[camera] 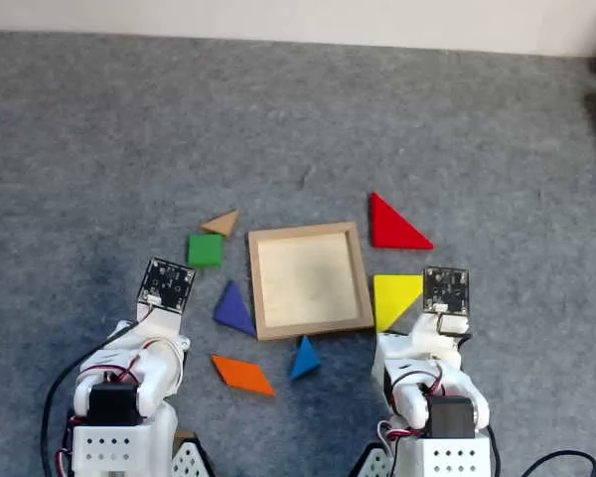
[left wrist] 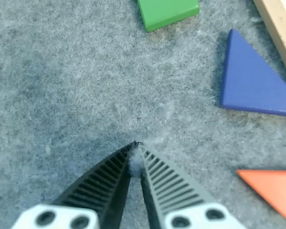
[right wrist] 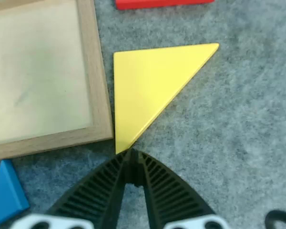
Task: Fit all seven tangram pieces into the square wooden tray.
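The square wooden tray [camera: 308,231] lies with nothing in it on grey carpet. Around it lie a red triangle [camera: 392,227], yellow triangle [camera: 392,296], tan triangle [camera: 222,222], green square [camera: 206,249], dark blue triangle [camera: 234,308], small blue triangle [camera: 304,359] and orange parallelogram [camera: 243,374]. My left gripper [left wrist: 136,145] is shut over bare carpet, short of the dark blue triangle [left wrist: 255,81] and green square [left wrist: 167,12]. My right gripper [right wrist: 131,155] is shut, its tips at the yellow triangle's [right wrist: 148,90] nearest corner, beside the tray rim [right wrist: 97,86].
The left arm [camera: 167,283] stands left of the tray, the right arm [camera: 445,293] right of it, both bases at the front edge. Open carpet stretches behind the tray. The orange parallelogram [left wrist: 271,191] lies near my left gripper, the small blue triangle [right wrist: 5,195] near my right.
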